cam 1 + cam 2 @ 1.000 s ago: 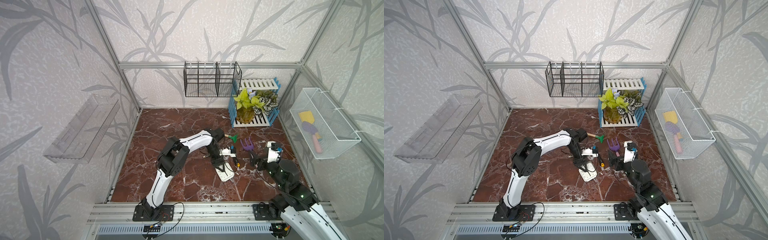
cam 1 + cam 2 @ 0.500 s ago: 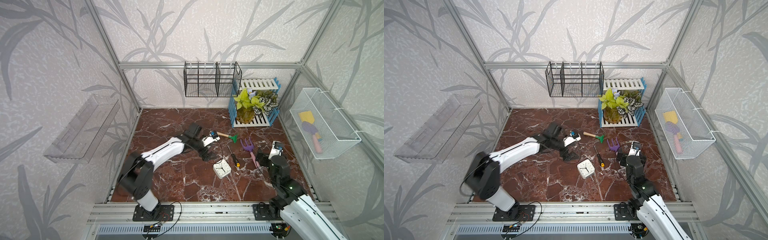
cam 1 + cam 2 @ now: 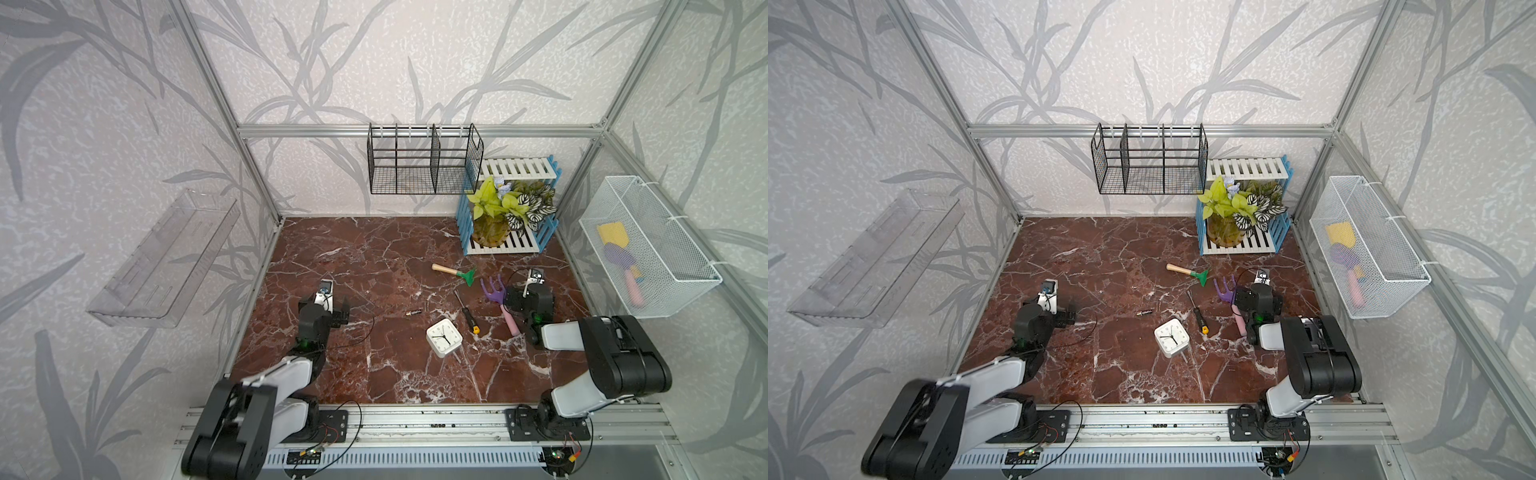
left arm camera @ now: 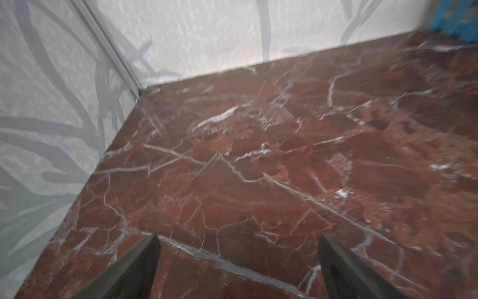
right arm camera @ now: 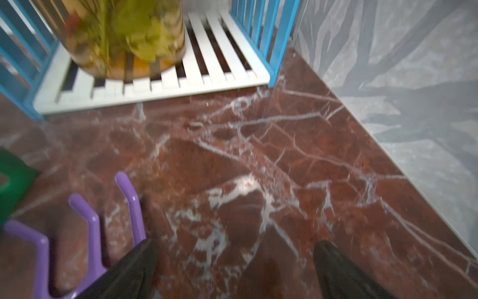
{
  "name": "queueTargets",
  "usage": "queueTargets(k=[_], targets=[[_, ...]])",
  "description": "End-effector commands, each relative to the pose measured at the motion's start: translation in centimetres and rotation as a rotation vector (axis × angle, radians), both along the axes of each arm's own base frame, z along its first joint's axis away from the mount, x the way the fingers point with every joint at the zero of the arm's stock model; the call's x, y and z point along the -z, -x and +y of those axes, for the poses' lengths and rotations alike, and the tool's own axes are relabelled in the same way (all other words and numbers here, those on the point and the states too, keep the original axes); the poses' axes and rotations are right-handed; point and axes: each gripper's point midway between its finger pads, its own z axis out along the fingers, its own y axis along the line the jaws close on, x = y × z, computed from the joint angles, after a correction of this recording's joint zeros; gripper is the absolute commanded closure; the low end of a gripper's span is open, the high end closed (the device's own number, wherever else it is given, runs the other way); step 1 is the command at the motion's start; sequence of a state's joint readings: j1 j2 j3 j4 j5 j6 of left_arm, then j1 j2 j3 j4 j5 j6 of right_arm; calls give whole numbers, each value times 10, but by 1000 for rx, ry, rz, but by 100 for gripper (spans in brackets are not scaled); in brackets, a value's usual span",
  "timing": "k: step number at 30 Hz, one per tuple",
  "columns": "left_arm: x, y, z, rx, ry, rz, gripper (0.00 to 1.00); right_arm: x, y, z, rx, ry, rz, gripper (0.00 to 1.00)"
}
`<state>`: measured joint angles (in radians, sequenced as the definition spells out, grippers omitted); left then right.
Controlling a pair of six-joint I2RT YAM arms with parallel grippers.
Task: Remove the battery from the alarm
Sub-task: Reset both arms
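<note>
The alarm [image 3: 444,337] [image 3: 1172,337], a small white square clock, lies face up on the marble floor near the middle, with nothing touching it. The battery [image 3: 414,312] [image 3: 1144,312], a tiny dark cylinder, lies loose on the floor just left of and behind the alarm. My left gripper [image 3: 341,312] [image 4: 239,238] hovers open by the left wall, well left of the battery, with only bare marble between its fingers. My right gripper [image 3: 527,296] [image 5: 234,243] stands open at the right, beside the purple rake, holding nothing.
A black-and-yellow screwdriver [image 3: 466,311] lies right of the alarm. Near it are a purple rake [image 3: 496,291] [image 5: 90,233] and a green rake with a wooden handle [image 3: 453,272]. A blue-and-white rack with a plant [image 3: 507,216] stands at the back right. Wire baskets hang on the walls.
My left arm has pulled away from the alarm to the left wall and its gripper has opened. The right arm has folded back to the right.
</note>
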<state>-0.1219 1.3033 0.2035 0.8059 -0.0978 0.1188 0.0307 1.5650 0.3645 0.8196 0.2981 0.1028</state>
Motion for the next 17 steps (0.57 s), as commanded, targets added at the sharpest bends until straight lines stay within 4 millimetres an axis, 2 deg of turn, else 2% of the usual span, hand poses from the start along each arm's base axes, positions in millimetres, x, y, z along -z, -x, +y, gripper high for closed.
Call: queueTargets(k=[1,2,4,5,7,11,17], targets=[[-39,-50,19,-106,69,-185,0,-25,-13,5,-37,-12,-76,1],[-45,-47,33,-134,126,-214,0,-28,-14,5,-37,-12,-83,1],[-47,-23,36,-105,158,-309,0,-29,-10,8,-55,-7,-121,1],[-45,-21,33,-89,157,-305,0,-32,-5,12,-80,-7,-140,1],[-41,-34,35,-109,151,-254,0,-35,0,12,-85,-3,-176,1],[-40,-35,33,-105,134,-254,0,-36,9,5,-37,-1,-205,1],[-39,-34,34,-105,136,-249,0,-37,10,6,-41,0,-213,1]])
